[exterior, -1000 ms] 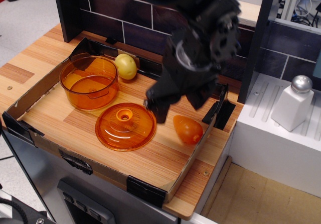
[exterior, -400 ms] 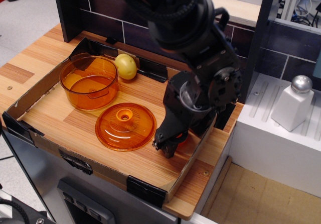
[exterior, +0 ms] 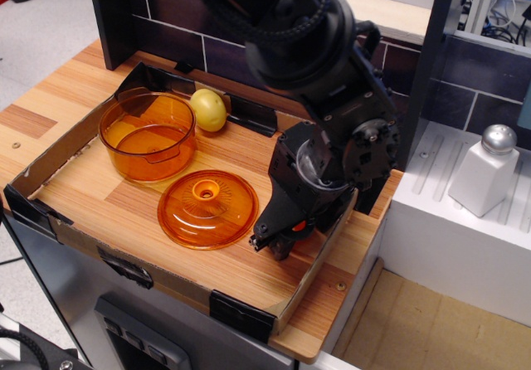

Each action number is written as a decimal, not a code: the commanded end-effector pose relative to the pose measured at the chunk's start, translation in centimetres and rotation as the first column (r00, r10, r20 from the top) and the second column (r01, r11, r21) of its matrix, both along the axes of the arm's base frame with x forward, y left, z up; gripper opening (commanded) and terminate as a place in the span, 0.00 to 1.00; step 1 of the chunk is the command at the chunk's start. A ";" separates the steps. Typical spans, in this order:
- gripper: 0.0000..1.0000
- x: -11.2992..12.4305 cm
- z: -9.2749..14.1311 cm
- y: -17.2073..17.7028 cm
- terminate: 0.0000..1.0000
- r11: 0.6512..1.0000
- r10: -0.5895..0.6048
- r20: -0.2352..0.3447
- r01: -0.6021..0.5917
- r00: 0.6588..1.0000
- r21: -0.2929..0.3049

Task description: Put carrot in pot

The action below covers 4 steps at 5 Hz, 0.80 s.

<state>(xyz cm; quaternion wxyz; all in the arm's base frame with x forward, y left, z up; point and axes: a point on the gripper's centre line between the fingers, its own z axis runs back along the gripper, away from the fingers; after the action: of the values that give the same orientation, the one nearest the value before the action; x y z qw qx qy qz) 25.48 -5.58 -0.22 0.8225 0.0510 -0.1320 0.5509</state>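
Wooden counter boards (exterior: 50,113), backed by dark tiles, carry a shallow cardboard tray (exterior: 294,299) in which everything of the task is laid out. Taking the lid (exterior: 207,209) as landmark: the pot (exterior: 148,135) stands just behind and to its left, empty, with a yellow fruit (exterior: 208,109) behind it near the tray's back wall.

A second ago the carrot lay fully exposed to the right of the lid, with the gripper (exterior: 278,241) raised above it and its jaws spread. Since then the arm has been lowered, and the gripper is now set down close to the lid's right edge, over the spot where the carrot lay. Only a small orange patch of the carrot (exterior: 298,226) is seen among the black finger parts. Whether the jaws have closed on it cannot be told; the wrist hides them.

The reach is judged complete and the grasp under way. Lifting and carrying past the lid to the pot remain.
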 end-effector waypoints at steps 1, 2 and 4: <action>0.00 1.4 1.1 -0.1 0.00 1.000 0.004 0.007 -0.004 1.000 -0.012; 0.00 2.6 3.7 0.6 0.00 1.000 0.023 0.036 -0.023 0.999 -0.010; 0.00 3.6 7.2 4.8 0.00 0.996 0.073 0.114 -0.078 0.991 0.040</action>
<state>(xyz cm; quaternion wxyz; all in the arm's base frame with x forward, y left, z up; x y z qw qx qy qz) 27.58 -0.05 5.18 0.7934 0.0665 -0.1656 0.5820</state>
